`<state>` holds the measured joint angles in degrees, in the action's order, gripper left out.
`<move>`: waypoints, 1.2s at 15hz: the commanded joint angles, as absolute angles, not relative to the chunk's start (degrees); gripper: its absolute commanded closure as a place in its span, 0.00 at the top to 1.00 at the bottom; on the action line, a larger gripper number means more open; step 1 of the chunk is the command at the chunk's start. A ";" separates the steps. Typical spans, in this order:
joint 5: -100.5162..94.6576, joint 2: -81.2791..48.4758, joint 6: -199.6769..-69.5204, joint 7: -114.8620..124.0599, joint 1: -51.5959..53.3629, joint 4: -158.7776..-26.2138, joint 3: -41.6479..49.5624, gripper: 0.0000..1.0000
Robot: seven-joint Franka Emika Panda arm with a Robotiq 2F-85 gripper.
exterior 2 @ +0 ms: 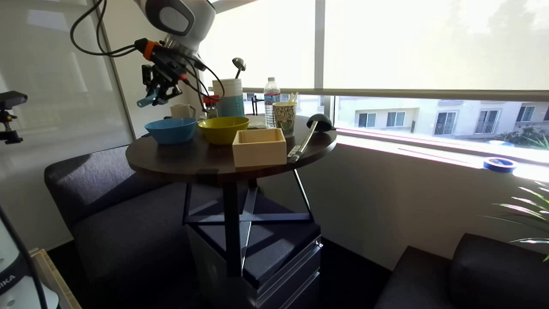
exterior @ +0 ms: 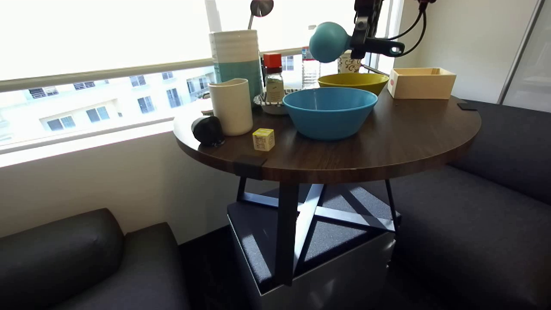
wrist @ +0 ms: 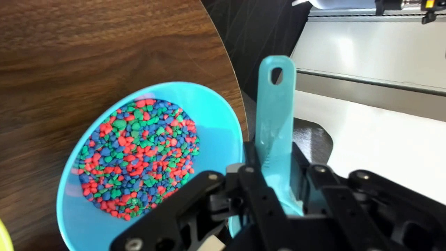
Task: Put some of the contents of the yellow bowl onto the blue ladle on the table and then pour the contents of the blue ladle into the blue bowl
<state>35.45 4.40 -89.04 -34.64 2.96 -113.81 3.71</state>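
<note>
Pouring seems in hand: the black jointed gripper (wrist: 273, 150) is clamped on the handle of the small round-cupped blue ladle (exterior: 329, 42), aloft near the wide teal-blue round bowl (exterior: 330, 117) of red, green and blue gravel (wrist: 139, 157); its cup is already tipped on its side, so next it likely needs lifting away

I see the blue ladle (exterior: 328, 42) aloft, the blue bowl (wrist: 219, 139) (multicoloured gravel (wrist: 139, 157) inside) beside the yellow bowl (exterior 2: 224, 132) on the table (exterior: 422, 129).

Free room on table (exterior 2: 195, 159) between blue bowl (exterior 2: 171, 134) and wooden box (exterior 2: 260, 154); obstacle near both: yellow bowl (exterior 2: 223, 133).
</note>
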 commanded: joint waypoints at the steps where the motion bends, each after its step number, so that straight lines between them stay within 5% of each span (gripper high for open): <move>1: 39.25 2.41 -85.30 -34.48 1.20 -111.63 3.66 0.06; 18: 52.34 1.13 -78.47 -33.80 -3.24 -113.14 5.20 0.06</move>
<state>49.04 1.96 -81.25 -34.54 -2.32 -113.60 4.96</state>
